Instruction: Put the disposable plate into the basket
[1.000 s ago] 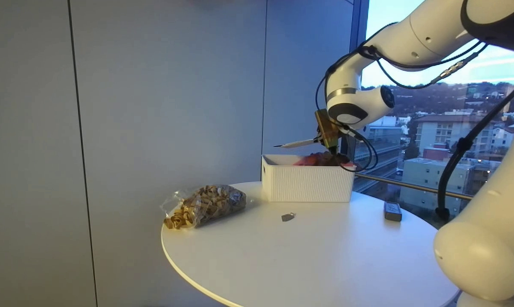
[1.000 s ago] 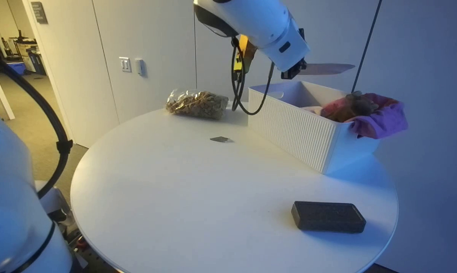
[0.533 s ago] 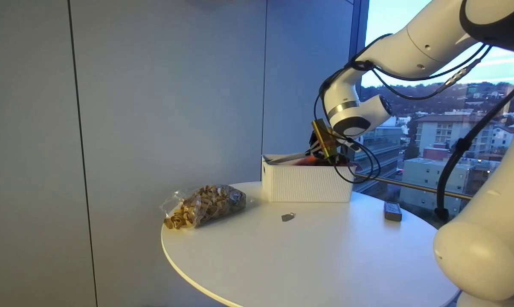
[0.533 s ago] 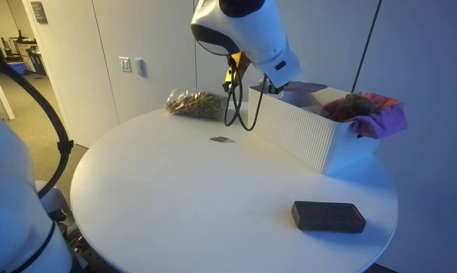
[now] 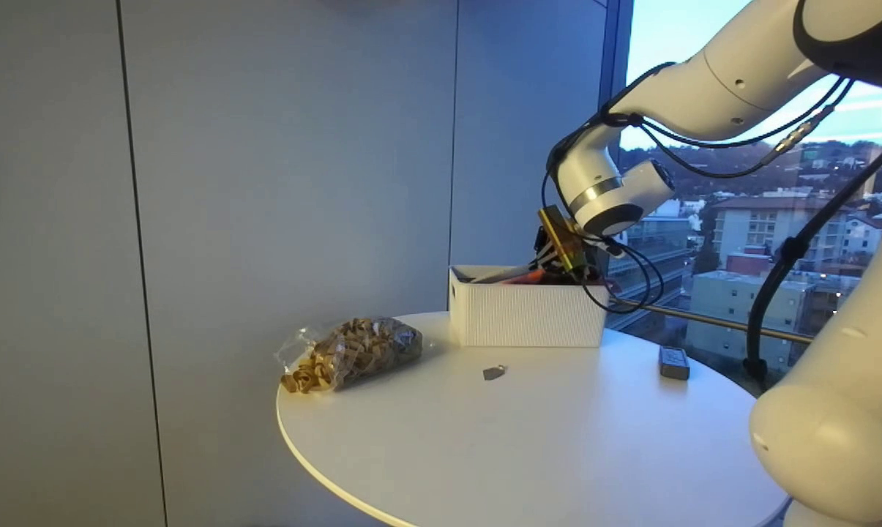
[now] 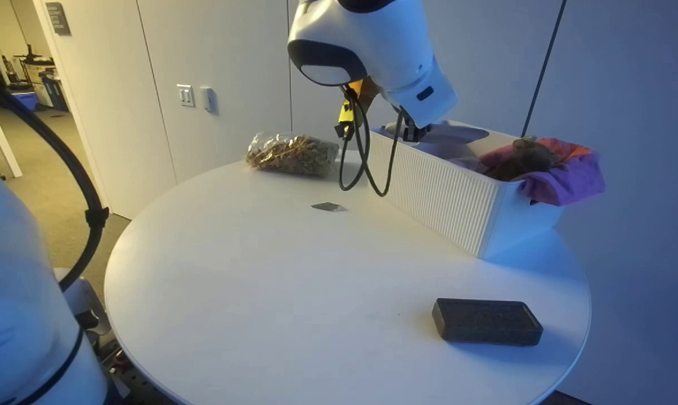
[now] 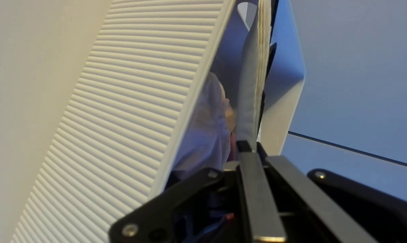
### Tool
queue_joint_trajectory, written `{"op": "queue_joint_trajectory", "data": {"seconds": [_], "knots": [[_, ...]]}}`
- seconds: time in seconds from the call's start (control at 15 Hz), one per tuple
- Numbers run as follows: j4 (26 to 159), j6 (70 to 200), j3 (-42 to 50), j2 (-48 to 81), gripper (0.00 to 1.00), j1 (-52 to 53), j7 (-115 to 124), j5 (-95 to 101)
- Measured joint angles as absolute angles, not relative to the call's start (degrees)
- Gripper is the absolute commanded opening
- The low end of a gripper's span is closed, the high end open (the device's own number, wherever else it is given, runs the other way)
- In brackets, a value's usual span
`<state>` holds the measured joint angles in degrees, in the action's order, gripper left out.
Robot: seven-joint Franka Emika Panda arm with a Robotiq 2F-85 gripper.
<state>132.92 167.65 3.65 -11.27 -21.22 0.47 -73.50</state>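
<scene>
The white basket (image 5: 532, 315) stands at the back of the round table; it also shows in an exterior view (image 6: 434, 188) and in the wrist view (image 7: 139, 98). My gripper (image 7: 252, 147) is shut on the edge of the disposable plate (image 7: 249, 101), which shows edge-on, pale on one side and dark on the other. The plate slants down into the basket's opening in an exterior view (image 5: 495, 275), and shows as a grey-blue oval at the rim (image 6: 457, 134). The gripper is at rim height over the basket (image 5: 537, 263); its fingertips are partly hidden in both exterior views.
Inside the basket, purple and orange cloth (image 6: 566, 180) hangs over one end with a grey-brown soft thing (image 6: 533, 156). A clear bag of brown snacks (image 5: 364, 351) lies beside the basket. A small grey piece (image 5: 494, 372) and a dark block (image 6: 486, 322) lie on the table.
One second ago the plate was held above the basket. The gripper has come down with it, and its far part now dips below the rim. In the last half second the arm shifted only slightly.
</scene>
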Motion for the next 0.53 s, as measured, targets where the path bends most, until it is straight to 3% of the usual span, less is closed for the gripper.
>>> {"op": "queue_joint_trajectory", "data": {"seconds": [0.27,0.33,0.53], "knots": [[133.6,167.5,6.8,-11.4,0.29,-18.8,3.8,-67.6],[133.8,167.5,7.2,-11.5,0.04,-18.5,4.9,-66.1],[134.3,167.1,8.0,-11.5,0.04,-18.0,6.6,-63.9]]}}
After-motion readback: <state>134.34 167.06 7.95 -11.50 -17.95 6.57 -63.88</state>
